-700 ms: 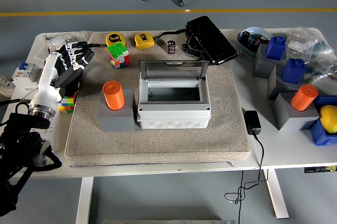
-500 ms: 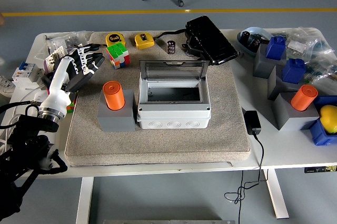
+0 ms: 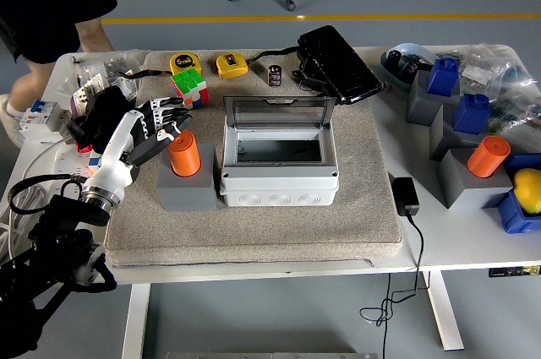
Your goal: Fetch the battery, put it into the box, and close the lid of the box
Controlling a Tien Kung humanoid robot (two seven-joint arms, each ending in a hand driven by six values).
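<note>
An orange cylinder battery (image 3: 182, 153) stands upright in a grey block (image 3: 185, 187) on the left of the grey mat. To its right sits the grey box (image 3: 279, 166), with its clear lid (image 3: 277, 111) tipped up at the back and the inside showing. My left hand (image 3: 166, 122) reaches in from the left, fingers spread and holding nothing, just left of and slightly above the battery's top. A second orange battery (image 3: 489, 156) stands in a grey block at the right side. My right arm is out of the picture.
A Rubik's cube (image 3: 189, 87), two yellow tape measures (image 3: 183, 63) and a black pouch (image 3: 338, 63) lie behind the box. A black adapter (image 3: 405, 196) lies right of the mat. Blue and grey blocks (image 3: 461, 110) crowd the right. A person (image 3: 51, 4) stands at the far left corner.
My left hand has moved right and nearer across the mat, from beside the Rubik's cube to just beside the orange battery. A person has come into view at the far left.
</note>
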